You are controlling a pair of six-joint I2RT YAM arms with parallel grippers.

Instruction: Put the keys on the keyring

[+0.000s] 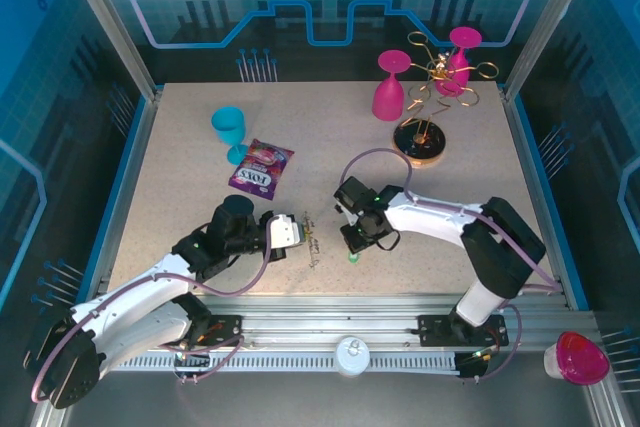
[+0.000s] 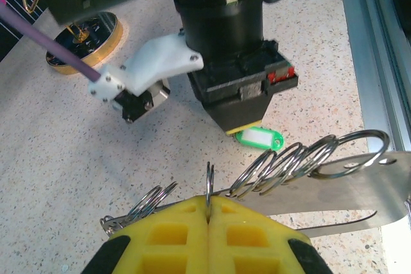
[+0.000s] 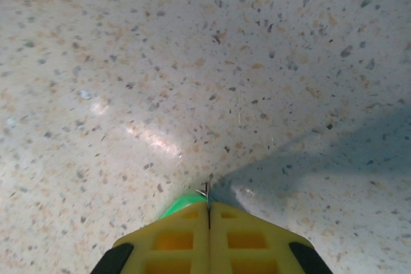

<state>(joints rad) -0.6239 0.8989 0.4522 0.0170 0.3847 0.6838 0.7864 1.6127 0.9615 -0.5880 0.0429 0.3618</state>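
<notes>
The keyring (image 2: 359,184) is a flat grey metal strip with several wire split rings threaded on it, held well above the table in the left wrist view. My left gripper (image 2: 210,200) is shut on one upright split ring of it; from above this gripper (image 1: 297,232) and the keyring (image 1: 313,244) sit at the table's front centre. One of the keys, with a green tag (image 2: 260,138), lies on the table under my right gripper (image 2: 244,126). In the right wrist view, my right gripper (image 3: 207,205) is shut on a thin metal piece of that key, the green tag (image 3: 180,206) peeking out at the left.
A purple snack packet (image 1: 260,168) and a teal cup (image 1: 229,129) lie behind the left arm. Two pink glasses (image 1: 391,87) and a gold wire rack (image 1: 437,97) on a round base (image 2: 83,40) stand at the back right. The table's front rail is close.
</notes>
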